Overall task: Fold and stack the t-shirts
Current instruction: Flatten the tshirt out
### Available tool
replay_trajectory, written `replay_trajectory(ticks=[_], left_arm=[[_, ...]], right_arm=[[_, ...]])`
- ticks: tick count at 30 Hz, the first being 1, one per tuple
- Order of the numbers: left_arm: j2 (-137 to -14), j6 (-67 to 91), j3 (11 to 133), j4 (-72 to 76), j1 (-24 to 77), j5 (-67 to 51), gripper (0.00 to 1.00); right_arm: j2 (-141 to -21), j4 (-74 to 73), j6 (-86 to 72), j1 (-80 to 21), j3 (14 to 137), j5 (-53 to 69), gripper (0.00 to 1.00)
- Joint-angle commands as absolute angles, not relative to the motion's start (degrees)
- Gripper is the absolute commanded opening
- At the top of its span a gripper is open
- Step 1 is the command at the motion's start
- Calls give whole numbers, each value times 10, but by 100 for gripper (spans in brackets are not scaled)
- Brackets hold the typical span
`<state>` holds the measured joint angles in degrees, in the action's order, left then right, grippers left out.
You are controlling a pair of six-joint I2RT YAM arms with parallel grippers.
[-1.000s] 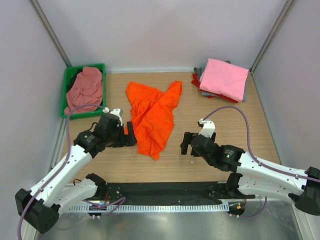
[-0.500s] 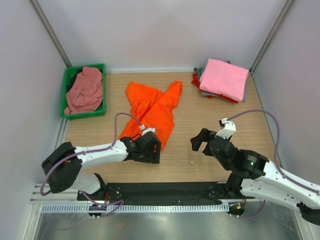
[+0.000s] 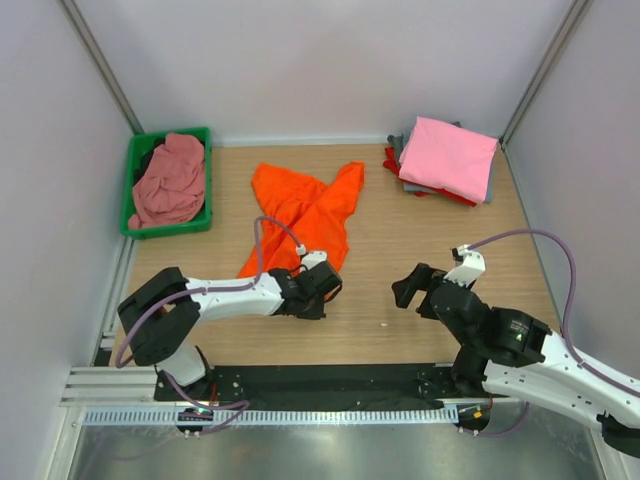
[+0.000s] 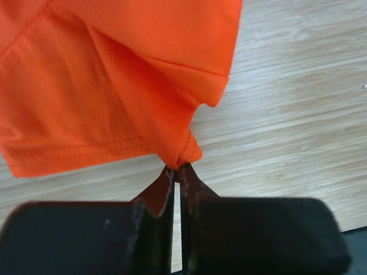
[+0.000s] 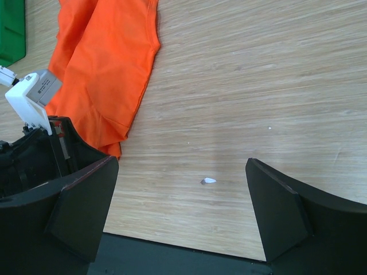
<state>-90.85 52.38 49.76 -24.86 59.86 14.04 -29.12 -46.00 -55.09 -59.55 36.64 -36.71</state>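
Observation:
A bright orange t-shirt (image 3: 305, 212) lies crumpled in the middle of the wooden table. My left gripper (image 3: 325, 284) is at its near corner. In the left wrist view the gripper (image 4: 180, 167) is shut, pinching a bunched hem corner of the orange t-shirt (image 4: 114, 86). My right gripper (image 3: 414, 288) hangs to the right of the shirt, apart from it. Its jaws (image 5: 180, 172) stand wide open over bare wood, with the orange t-shirt (image 5: 109, 69) at upper left. A folded pink t-shirt (image 3: 448, 156) tops a stack with red and grey ones at the back right.
A green bin (image 3: 135, 160) at the back left holds a crumpled dusty-pink t-shirt (image 3: 170, 180). A small white scrap (image 5: 210, 181) lies on the wood between my right fingers. White walls close in both sides and the back. The black base rail (image 3: 320, 380) runs along the near edge.
My left gripper swung right along the shirt's near edge and shut on its near corner. The right arm drew back to the right, staying open.

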Motion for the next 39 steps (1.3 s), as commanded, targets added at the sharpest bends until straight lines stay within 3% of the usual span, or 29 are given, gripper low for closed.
replay_trajectory(ticks=[1,4,8,11,14,17,18,19,21,23,27,31,39], left_arm=[[-918,521,545,-286,610,195,0],[-932,507,609,-355,641,236,0],[-990,490,809,-565,726,302,0],[-1068,472,1036,-661,805,323,0],[-1128,452,1139,-692,835,302,0],[-1189,412,1173,-681,857,239,35],[-1201,409,1178,-680,866,243,72],[-1202,409,1179,-679,873,246,83],[-1184,414,1174,-685,880,259,96],[-1154,423,1152,-689,875,281,100],[-1039,434,1065,-660,834,295,100],[-913,443,895,-600,765,278,100],[-658,475,596,-496,540,220,90]], right_arm=[[-289,-460,-558,-596,374,-374,100],[-285,-470,-557,-597,393,-374,100],[-270,-525,-582,-597,442,-413,100],[-270,-640,-669,-597,511,-507,100],[-268,-760,-755,-597,581,-587,100],[-255,-823,-781,-597,632,-623,100],[-250,-828,-778,-597,646,-625,100],[-237,-828,-773,-597,649,-622,100],[-229,-817,-757,-597,645,-614,100],[-226,-796,-739,-597,629,-590,100],[-286,-729,-685,-597,598,-541,100],[-392,-663,-652,-597,579,-499,100],[-558,-530,-651,-596,499,-390,100]])
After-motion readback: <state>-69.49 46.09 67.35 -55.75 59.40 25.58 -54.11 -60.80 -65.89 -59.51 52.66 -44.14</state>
